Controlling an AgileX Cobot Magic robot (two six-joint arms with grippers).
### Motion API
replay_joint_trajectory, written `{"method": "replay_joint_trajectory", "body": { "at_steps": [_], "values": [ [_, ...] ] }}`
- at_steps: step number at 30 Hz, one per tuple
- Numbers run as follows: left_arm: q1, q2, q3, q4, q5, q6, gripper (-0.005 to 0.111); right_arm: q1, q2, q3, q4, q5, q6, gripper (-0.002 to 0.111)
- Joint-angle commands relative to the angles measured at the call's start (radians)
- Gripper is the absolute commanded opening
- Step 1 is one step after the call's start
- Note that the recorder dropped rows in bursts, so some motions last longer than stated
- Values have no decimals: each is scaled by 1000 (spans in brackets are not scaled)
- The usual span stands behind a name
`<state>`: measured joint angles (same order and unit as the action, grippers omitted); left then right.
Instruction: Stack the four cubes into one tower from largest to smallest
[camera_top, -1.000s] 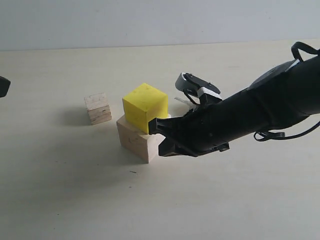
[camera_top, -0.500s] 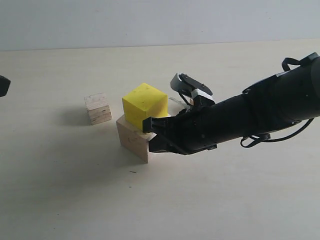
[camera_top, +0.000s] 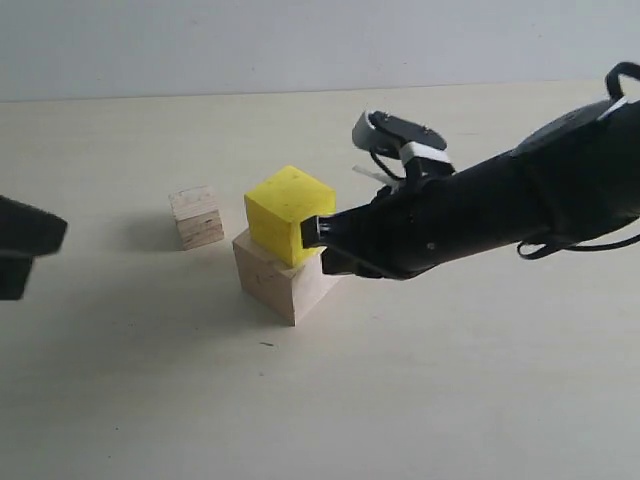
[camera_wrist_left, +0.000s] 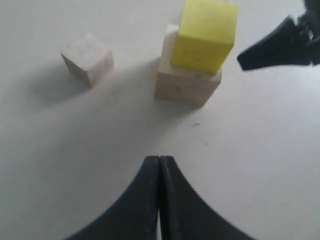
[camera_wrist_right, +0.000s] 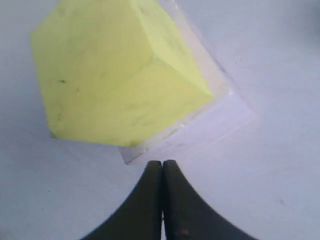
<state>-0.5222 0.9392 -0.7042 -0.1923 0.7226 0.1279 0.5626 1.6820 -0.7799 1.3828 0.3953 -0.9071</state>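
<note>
Three cubes show. The yellow cube (camera_top: 290, 213) sits skewed on the pale wood cube (camera_top: 283, 284), with the yellow cube (camera_wrist_left: 205, 35) overhanging one edge of the pale cube (camera_wrist_left: 185, 86). The layered plywood cube (camera_top: 196, 216) stands alone on the table to their left. My right gripper (camera_top: 318, 240) is shut and empty, its tips close beside the yellow cube (camera_wrist_right: 115, 70) and just short of the pale cube's corner (camera_wrist_right: 210, 120); I cannot tell whether they touch. My left gripper (camera_wrist_left: 159, 159) is shut and empty, hovering well short of the stack.
The pale table (camera_top: 400, 400) runs to a light wall at the back. The right arm (camera_top: 520, 205) stretches in from the right edge above the table, with cables at its wrist. The left gripper's dark body (camera_top: 25, 255) shows at the left edge.
My right gripper has risen from beside the pale cube to the level of the yellow cube's side. My left gripper has come further into the exterior view. The cubes have not moved.
</note>
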Motion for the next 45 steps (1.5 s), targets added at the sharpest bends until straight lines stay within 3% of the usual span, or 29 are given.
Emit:
{"method": "replay_joint_trajectory", "body": {
  "at_steps": [1, 4, 8, 15, 22, 28, 45],
  "values": [
    [-6, 122, 66, -148, -81, 8, 0, -31, -157, -4, -323, -16, 299, 0],
    [-6, 243, 76, -296, -112, 86, 0, -71, -280, -4, -583, 28, 564, 0],
    [-6, 364, 76, -479, -173, 245, 0, -103, -401, -4, -767, 106, 710, 0],
    [-6, 554, 67, -809, -261, 546, 0, -111, -595, -4, -911, 216, 814, 0],
    [-6, 695, 3, -1033, -354, 779, 0, -111, -741, -4, -931, 297, 830, 0],
    [-6, 763, -52, -1049, -454, 791, 0, -111, -825, -4, -942, 351, 831, 0],
    [-6, 959, -216, -1047, -519, 838, 0, -111, -878, -4, -957, 433, 866, 0]
  ]
}}
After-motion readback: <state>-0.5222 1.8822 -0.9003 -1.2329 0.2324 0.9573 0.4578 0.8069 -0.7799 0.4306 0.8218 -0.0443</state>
